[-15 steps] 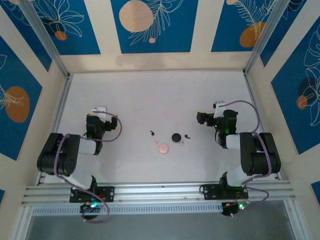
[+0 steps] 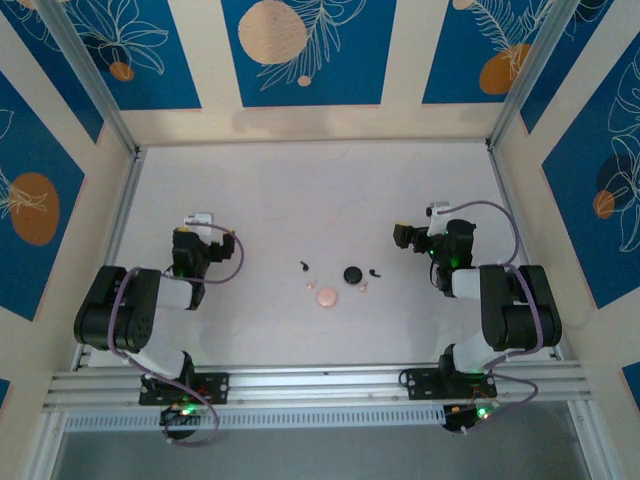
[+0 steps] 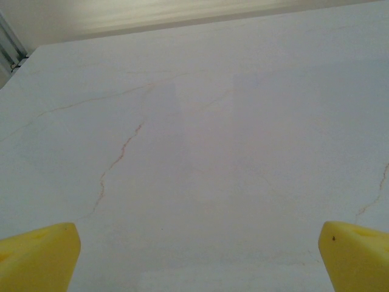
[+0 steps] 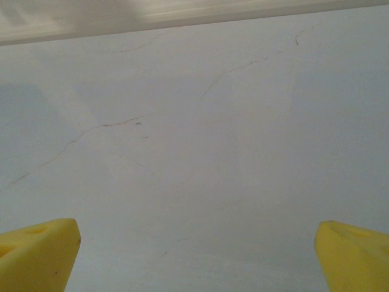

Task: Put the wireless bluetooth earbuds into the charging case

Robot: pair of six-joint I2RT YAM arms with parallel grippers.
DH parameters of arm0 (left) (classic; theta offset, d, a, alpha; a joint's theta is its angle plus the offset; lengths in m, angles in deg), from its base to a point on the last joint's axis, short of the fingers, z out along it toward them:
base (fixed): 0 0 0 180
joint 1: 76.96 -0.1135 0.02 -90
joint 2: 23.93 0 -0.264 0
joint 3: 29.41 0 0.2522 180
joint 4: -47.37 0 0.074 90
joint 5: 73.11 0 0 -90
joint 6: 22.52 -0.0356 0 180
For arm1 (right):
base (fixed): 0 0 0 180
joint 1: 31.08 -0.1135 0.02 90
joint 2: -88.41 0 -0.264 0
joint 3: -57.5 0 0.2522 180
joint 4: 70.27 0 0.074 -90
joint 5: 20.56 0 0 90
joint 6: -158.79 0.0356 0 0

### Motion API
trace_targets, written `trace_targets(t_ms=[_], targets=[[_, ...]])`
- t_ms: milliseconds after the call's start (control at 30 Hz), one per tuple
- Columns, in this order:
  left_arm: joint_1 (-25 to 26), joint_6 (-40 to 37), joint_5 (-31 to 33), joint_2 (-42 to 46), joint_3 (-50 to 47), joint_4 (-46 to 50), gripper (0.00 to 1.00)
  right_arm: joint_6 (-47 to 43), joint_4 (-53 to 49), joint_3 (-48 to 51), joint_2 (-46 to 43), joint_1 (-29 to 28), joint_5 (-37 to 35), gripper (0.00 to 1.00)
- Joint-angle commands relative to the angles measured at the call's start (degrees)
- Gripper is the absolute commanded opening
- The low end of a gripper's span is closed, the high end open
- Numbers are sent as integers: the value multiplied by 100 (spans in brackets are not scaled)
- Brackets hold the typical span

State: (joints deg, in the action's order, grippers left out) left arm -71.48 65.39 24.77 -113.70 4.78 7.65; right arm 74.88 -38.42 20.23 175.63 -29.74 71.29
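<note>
In the top view a round black charging case (image 2: 351, 274) and a round pink charging case (image 2: 326, 297) lie at the table's middle. Around them lie the wireless bluetooth earbuds: a black bud (image 2: 304, 266) at the left, another black bud (image 2: 375, 272) at the right, and pale pink buds (image 2: 311, 285) (image 2: 363, 287) nearer the front. My left gripper (image 2: 197, 222) (image 3: 197, 255) rests far left of them, open, its yellow fingertips (image 3: 37, 258) wide apart over bare table. My right gripper (image 2: 436, 214) (image 4: 197, 255) sits to the right, also open with nothing between its fingertips (image 4: 352, 255).
The white marbled table (image 2: 320, 190) is walled on three sides by blue and cream panels (image 2: 300, 50). An aluminium rail (image 2: 320, 385) runs along the near edge, carrying both arm bases. Both arms are folded back beside the side walls.
</note>
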Motion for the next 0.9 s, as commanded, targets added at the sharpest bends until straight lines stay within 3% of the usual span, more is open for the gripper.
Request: trace_targets(t_ms=[0, 867], targets=[[-29, -99, -129, 49, 92, -14, 100, -130, 54, -25, 1, -25, -90, 99], [-76, -99, -269, 70, 111, 44, 97, -157, -297, -159, -200, -19, -1, 99]])
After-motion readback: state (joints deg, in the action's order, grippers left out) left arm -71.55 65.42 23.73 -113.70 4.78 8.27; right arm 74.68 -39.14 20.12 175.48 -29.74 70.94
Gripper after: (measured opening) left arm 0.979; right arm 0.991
